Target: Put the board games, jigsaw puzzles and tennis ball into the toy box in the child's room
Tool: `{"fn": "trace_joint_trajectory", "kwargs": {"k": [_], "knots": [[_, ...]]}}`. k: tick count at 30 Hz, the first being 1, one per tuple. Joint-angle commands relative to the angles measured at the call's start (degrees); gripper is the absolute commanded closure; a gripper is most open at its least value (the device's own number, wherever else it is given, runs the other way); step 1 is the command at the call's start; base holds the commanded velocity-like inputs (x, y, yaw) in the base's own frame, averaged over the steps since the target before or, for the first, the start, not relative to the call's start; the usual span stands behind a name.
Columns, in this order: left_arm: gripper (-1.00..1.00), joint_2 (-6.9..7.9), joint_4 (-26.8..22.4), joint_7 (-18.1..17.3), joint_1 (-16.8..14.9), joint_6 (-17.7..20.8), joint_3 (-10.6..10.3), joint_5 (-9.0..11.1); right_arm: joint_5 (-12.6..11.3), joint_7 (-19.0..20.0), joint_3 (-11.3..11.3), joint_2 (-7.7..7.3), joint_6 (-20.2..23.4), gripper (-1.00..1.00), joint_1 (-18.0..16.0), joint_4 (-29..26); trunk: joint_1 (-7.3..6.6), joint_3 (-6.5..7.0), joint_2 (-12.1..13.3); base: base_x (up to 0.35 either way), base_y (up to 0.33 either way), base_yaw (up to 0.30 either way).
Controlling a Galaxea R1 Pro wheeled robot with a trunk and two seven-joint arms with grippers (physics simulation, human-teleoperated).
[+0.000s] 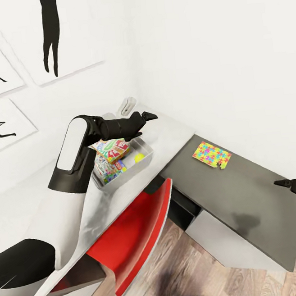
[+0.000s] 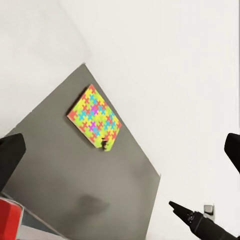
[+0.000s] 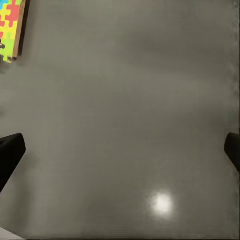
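The light grey toy box (image 1: 146,162) stands on the pale part of the table (image 1: 176,134). In it lie a green, white and red SKIP-BO board game (image 1: 113,149), another printed board game (image 1: 107,171) beneath it, and the yellow tennis ball (image 1: 139,157). My left gripper (image 1: 147,116) (image 2: 120,152) hovers open and empty just past the box's far end. One multicoloured jigsaw puzzle (image 1: 212,154) (image 2: 95,118) (image 3: 11,24) lies flat on the table's dark grey wing (image 1: 234,194). My right gripper (image 1: 282,183) (image 3: 120,150) hangs open over the wing's right end, well clear of the puzzle.
A red chair (image 1: 139,223) is tucked under the table's corner below the toy box. A small white object (image 1: 126,105) sits at the table's back by the wall. Silhouette pictures (image 1: 51,35) hang on the left wall. Wooden floor (image 1: 192,275) lies in front.
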Motion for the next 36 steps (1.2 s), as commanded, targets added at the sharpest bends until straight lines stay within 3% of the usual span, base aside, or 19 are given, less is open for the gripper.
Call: {"fn": "trace_joint_trajectory", "kwargs": {"k": [1, 16, 36], "knots": [[-1.0, 0.14, 0.1, 0.7, 0.0, 0.0, 0.0, 0.5, -0.7, -0.5, 0.1, 0.01, 0.2, -1.0, -0.1, 0.1, 0.03, -0.09, -0.1, 0.0, 0.0, -0.291], [-1.0, 0.78, 3.9, 1.0, -0.2, 0.1, 0.1, -0.5, -1.1, -0.4, 0.7, 0.46, 0.2, -1.0, -0.2, 1.1, 0.03, -0.09, -0.1, 0.0, 0.0, -0.291], [-1.0, 4.24, 6.0, 1.1, -0.6, -0.1, 0.2, -1.8, -1.0, 0.2, 2.6, 1.7, 0.2, -1.0, -0.9, 6.1, 0.03, -0.16, -0.1, 0.0, 0.0, -0.291]]}}
